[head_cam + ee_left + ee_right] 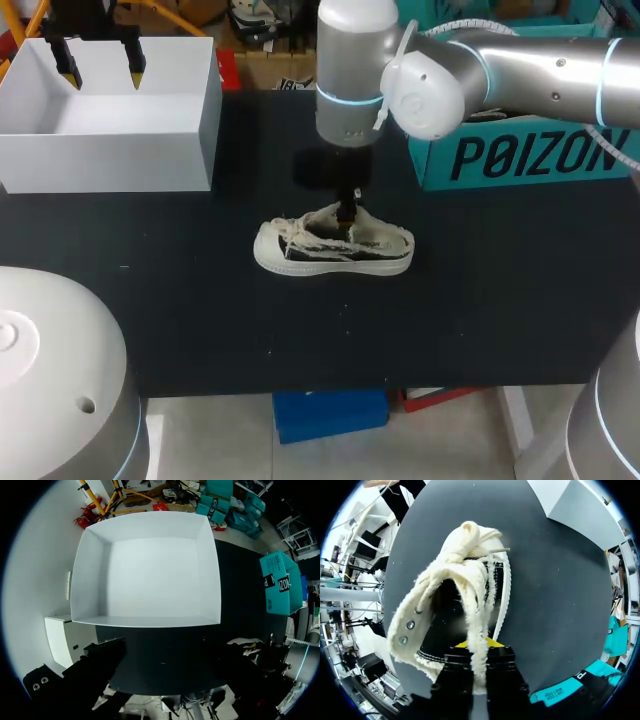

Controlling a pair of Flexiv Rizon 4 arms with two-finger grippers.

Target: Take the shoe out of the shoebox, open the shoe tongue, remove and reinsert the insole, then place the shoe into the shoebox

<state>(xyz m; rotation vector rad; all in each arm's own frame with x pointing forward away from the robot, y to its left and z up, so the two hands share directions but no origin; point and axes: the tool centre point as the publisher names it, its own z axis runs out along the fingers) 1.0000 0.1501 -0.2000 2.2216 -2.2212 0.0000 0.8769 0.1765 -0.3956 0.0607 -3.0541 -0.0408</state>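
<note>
A cream canvas shoe with dark side panels lies on its sole in the middle of the black table, toe to the left. My right gripper comes down onto its opening and is shut on the shoe tongue, a frayed cream strip running between its fingers. The white shoebox stands empty at the back left. My left gripper hangs open above the box's near side, its yellow tips spread wide. In the left wrist view the shoebox fills the space ahead of the fingers.
A teal box stands at the back right, just behind my right arm. Black table surface lies around the shoe on all sides.
</note>
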